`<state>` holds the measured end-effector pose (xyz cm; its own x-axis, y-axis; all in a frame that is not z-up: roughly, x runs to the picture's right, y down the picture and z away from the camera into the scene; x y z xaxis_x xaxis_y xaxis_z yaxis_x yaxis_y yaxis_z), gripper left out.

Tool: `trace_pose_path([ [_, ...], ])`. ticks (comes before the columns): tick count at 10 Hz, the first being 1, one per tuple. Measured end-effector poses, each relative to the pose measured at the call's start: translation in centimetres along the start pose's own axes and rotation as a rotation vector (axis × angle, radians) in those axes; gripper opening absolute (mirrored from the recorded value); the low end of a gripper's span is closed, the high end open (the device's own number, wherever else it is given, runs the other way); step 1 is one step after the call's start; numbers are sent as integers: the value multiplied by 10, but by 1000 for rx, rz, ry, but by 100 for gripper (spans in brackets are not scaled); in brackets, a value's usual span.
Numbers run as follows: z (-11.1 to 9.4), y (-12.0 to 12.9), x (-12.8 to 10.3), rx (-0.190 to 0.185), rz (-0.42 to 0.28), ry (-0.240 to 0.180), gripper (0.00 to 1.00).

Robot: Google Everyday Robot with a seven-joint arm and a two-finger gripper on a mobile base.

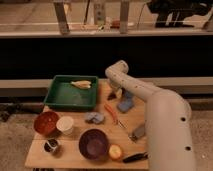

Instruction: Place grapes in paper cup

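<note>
Your task is at an early stage: nothing is in the paper cup (65, 125) yet, as far as you can see into it. The cup stands upright near the left front of the worktop (70, 159), just right of the red-orange bowl (45, 123) and just in front of the green tray (65, 95).

The end effector (118, 91) is at the far side of the worktop, right of the tray, with the arm bent down over it. A small dark maroon lump, which you can take to be the grapes (111, 96), sits right at its tip. You cannot tell whether the end effector is released or clenched, but the grapes are not in its hold, only lying under it on the wood.

So the grapes and the cup are well apart, with the tray's near right corner and a grey-blue object (94, 117) lying roughly between them. What is left, on this showing, is nearly all of the job: grasp the grapes, lift, carry the bunch left and toward the near side, bring it over the cup's mouth, and let it go. The purple bowl (93, 144) and the apple (115, 151) lie nearer the front and look clear of that path.
</note>
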<state>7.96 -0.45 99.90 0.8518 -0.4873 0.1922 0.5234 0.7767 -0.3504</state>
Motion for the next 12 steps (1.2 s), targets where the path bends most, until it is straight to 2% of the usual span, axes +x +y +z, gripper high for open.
trace_pose_path([
  [1,4,2,6,-14,4,2,75],
  [3,12,7,13,-48,12,-14,56],
  [5,13,5,13,-58,10,-26,39],
  [6,13,4,12,-65,6,-32,26],
  [9,4,7,10,-62,1,-49,1],
  [11,-15,4,-3,-47,-17,-60,0],
  [12,-37,-3,-11,-21,-37,-66,0],
])
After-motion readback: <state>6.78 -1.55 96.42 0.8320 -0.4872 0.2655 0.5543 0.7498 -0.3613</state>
